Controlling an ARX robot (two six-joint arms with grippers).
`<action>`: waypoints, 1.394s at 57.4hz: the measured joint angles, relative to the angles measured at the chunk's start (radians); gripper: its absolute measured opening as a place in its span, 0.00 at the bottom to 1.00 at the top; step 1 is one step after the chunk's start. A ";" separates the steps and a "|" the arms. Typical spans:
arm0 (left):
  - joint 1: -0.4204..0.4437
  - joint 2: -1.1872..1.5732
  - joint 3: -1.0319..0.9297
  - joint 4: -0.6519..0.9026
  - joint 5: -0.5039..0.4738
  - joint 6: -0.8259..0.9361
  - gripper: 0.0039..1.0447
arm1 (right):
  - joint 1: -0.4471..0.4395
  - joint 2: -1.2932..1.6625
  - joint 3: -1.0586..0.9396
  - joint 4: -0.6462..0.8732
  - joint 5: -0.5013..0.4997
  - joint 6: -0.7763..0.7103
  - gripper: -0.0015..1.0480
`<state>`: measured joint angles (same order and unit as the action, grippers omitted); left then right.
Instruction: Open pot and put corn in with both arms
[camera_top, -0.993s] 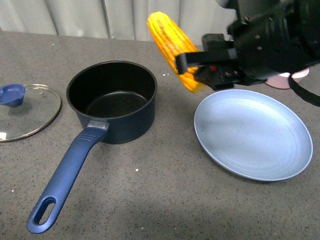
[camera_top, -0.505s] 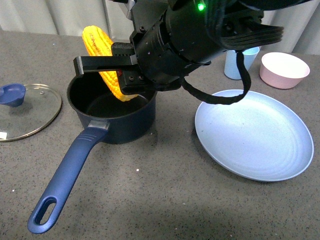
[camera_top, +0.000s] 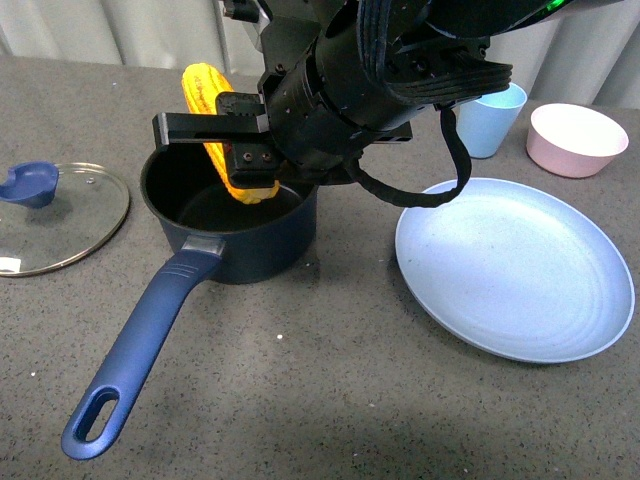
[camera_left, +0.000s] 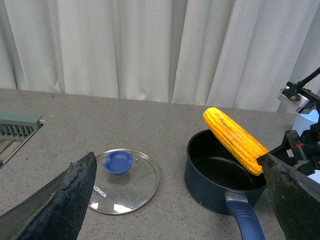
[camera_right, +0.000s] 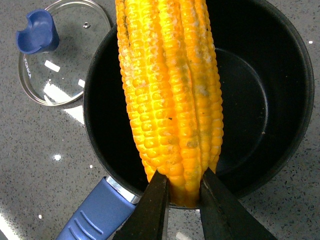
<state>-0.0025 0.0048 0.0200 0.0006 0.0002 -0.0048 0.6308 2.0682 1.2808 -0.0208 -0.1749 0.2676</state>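
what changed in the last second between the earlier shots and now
The right gripper carried the corn leftward, from the gap between plate and pot to above the open pot. It is still shut on the corn's end; nothing was let go. The pot, the lid lying on the table beside it and the plate stayed where they were.

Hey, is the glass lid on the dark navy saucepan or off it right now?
Off. The glass lid lies flat on the grey table beside the dark navy saucepan, its black inside exposed.
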 joint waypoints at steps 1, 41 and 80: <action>0.000 0.000 0.000 0.000 0.000 0.000 0.94 | 0.000 0.000 0.000 -0.001 0.000 0.000 0.29; 0.000 0.000 0.000 0.000 0.000 0.000 0.94 | -0.079 -0.275 -0.311 0.207 0.140 -0.001 0.91; 0.000 0.000 0.000 0.000 0.000 0.000 0.94 | -0.522 -1.129 -0.986 0.106 0.240 -0.218 0.91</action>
<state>-0.0025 0.0044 0.0200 0.0006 0.0002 -0.0048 0.1085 0.9390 0.2943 0.0856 0.0650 0.0494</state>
